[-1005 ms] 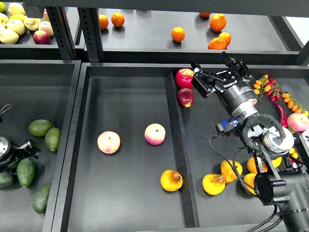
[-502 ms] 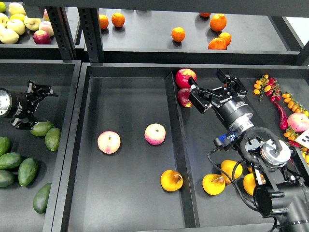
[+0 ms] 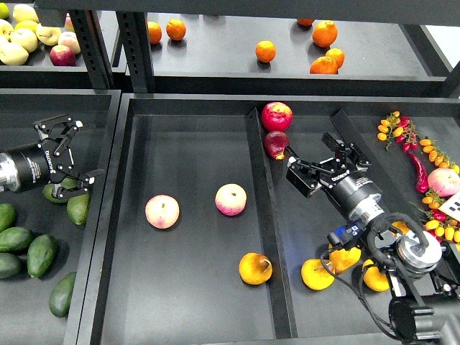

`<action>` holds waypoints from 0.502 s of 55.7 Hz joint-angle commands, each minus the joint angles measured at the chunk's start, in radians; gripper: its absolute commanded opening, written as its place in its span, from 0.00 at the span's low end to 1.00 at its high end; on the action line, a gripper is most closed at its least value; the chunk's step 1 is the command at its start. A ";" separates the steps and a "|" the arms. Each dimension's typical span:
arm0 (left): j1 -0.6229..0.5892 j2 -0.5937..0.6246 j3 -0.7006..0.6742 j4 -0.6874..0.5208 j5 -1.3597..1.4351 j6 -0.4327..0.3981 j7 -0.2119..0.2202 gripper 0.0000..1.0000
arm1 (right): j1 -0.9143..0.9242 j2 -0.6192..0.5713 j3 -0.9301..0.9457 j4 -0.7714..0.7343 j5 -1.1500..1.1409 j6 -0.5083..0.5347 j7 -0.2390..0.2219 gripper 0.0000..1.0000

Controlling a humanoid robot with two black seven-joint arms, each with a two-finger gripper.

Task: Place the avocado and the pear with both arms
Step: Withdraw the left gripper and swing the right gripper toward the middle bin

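Observation:
A golden yellow-orange pear (image 3: pixel 255 268) with a reddish blush lies at the front of the middle tray (image 3: pixel 194 302). Dark green avocados (image 3: pixel 41 255) lie in the left tray, below my left gripper. My left gripper (image 3: pixel 74 154) is open and empty, hovering over two paler avocados (image 3: pixel 77 209). My right gripper (image 3: pixel 314 158) is open and empty, over the right compartment, just right of a dark red fruit (image 3: pixel 275 144). Similar yellow pears (image 3: pixel 317 274) lie in the right compartment, partly behind my right arm.
Two pink-cream apples (image 3: pixel 162 211) (image 3: pixel 231 199) lie in the middle tray. A red apple (image 3: pixel 277 116) sits at the back of the right compartment. Chillies and cherry tomatoes (image 3: pixel 402 133) lie at far right. Oranges (image 3: pixel 265 51) and pale apples (image 3: pixel 21 39) are on the back shelf.
My left gripper rose from the avocados, then moved right and stayed open. My right gripper drew back from the red apple toward me. Both stay empty.

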 commanded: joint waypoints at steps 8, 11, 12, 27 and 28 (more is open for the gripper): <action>0.176 -0.215 -0.200 -0.058 -0.038 0.000 0.000 0.98 | -0.017 -0.094 -0.003 0.000 0.003 0.001 -0.055 1.00; 0.222 -0.287 -0.222 -0.068 -0.106 0.000 0.000 0.98 | -0.017 -0.123 -0.010 0.000 0.003 0.001 -0.071 1.00; 0.232 -0.304 -0.225 -0.071 -0.121 0.000 0.000 0.98 | -0.017 -0.134 -0.015 0.000 0.003 0.001 -0.071 1.00; 0.318 -0.400 -0.275 -0.073 -0.202 0.000 0.000 0.98 | 0.015 -0.214 -0.075 0.001 -0.001 0.002 -0.071 1.00; 0.326 -0.400 -0.275 -0.073 -0.207 0.000 0.000 0.98 | 0.021 -0.217 -0.085 0.001 -0.001 0.001 -0.071 1.00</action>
